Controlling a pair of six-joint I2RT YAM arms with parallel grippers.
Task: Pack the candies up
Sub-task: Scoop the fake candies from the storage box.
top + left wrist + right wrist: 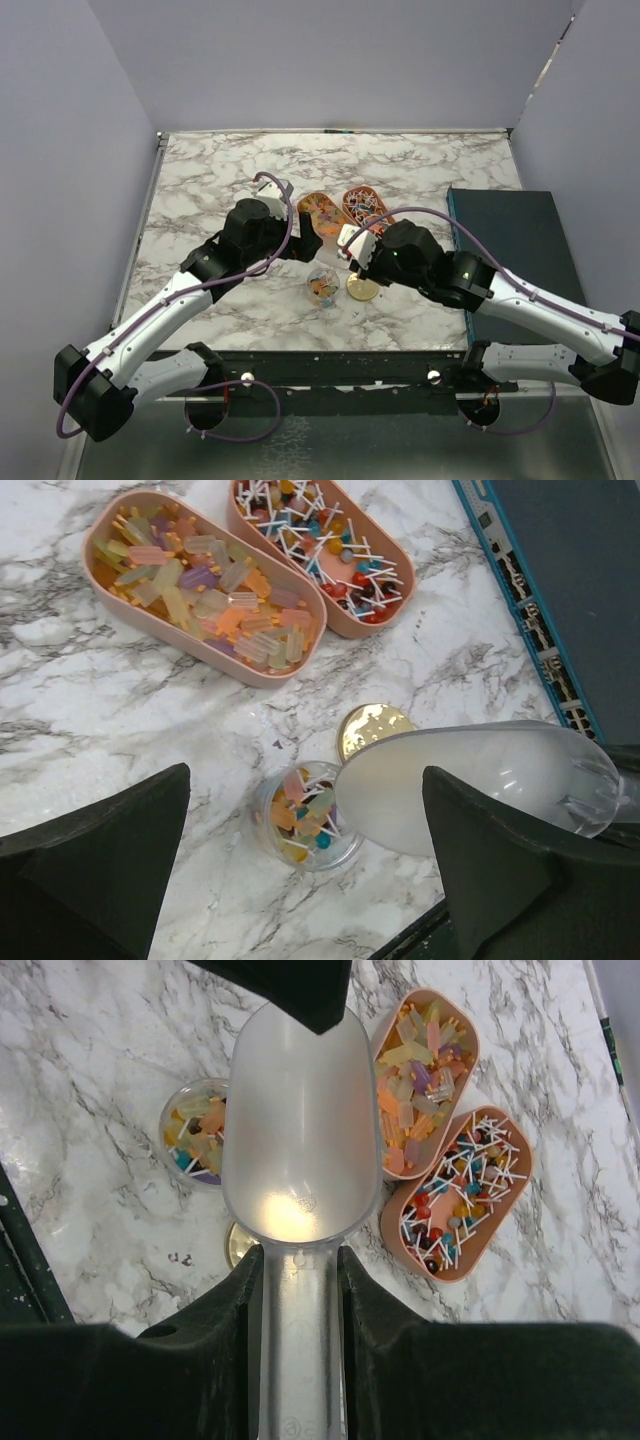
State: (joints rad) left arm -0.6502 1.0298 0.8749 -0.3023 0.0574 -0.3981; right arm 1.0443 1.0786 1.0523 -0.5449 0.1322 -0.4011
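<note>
Candies (200,590) sit in trays (250,677), jar (300,861); right hand (300,1295) grips scoop (300,1140), left hand (308,810) gapes empty.

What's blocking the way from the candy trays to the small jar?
Nothing visible. The jar is uncapped, its gold lid lies beside it, and the right gripper holds the empty scoop close by.
</note>
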